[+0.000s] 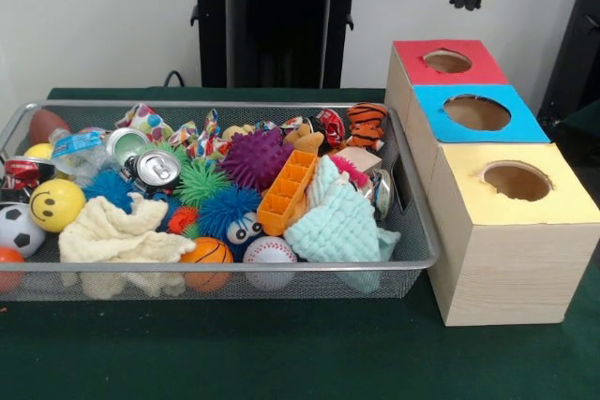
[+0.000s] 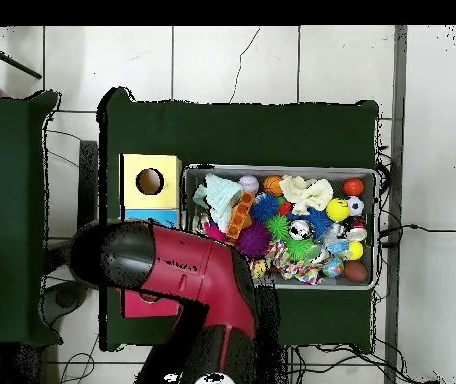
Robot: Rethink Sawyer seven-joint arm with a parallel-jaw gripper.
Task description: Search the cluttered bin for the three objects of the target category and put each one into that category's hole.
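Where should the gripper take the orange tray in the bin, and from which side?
Probably across the narrow width of the orange tray, near its raised far end, coming straight down from above. It lies tilted on top of the pile in the bin, long and slim, with the teal cloth close beside it.

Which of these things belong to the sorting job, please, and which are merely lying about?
Job: mesh bin, red box, blue box, yellow box, gripper.
Lying about unless they match the unstated category: baseball, cream cloth, crushed can, orange tray.
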